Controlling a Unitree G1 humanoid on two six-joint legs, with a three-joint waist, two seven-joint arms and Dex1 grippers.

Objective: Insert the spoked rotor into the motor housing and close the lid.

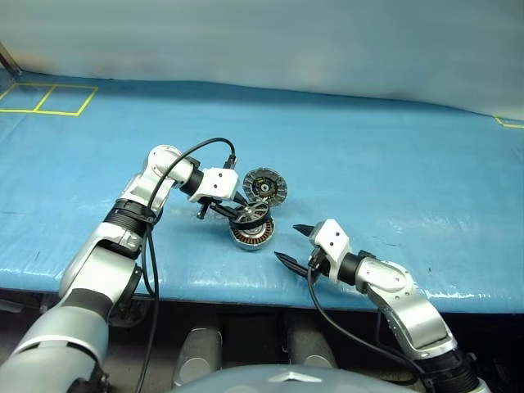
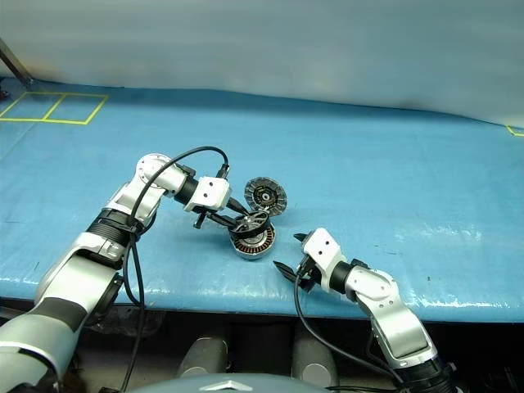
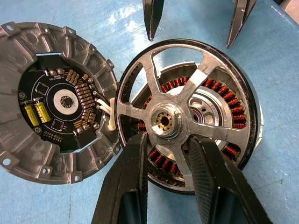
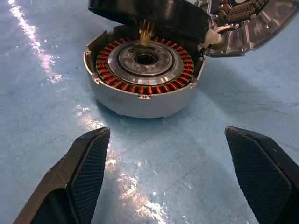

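Note:
The motor housing (image 1: 253, 237) sits on the blue table, its copper windings (image 4: 140, 86) facing up. Its lid (image 1: 264, 186) lies swung open behind it, circuit-board face (image 3: 56, 102) upward, still joined to the housing by short white wires. My left gripper (image 3: 168, 140) is shut on a spoke of the spoked rotor (image 3: 154, 79). The rotor hangs tilted just above the housing, with its brass shaft (image 4: 146, 31) pointing down over the centre hole. My right gripper (image 4: 166, 135) stands open on the near side of the housing, a short way off, with nothing between its fingers (image 4: 88, 158).
The blue table (image 1: 393, 164) runs wide to the right and behind the motor. Its front edge (image 1: 246, 295) lies just below my right gripper. Yellow tape squares (image 1: 49, 98) mark the far left corner. A black cable (image 1: 196, 151) loops over my left wrist.

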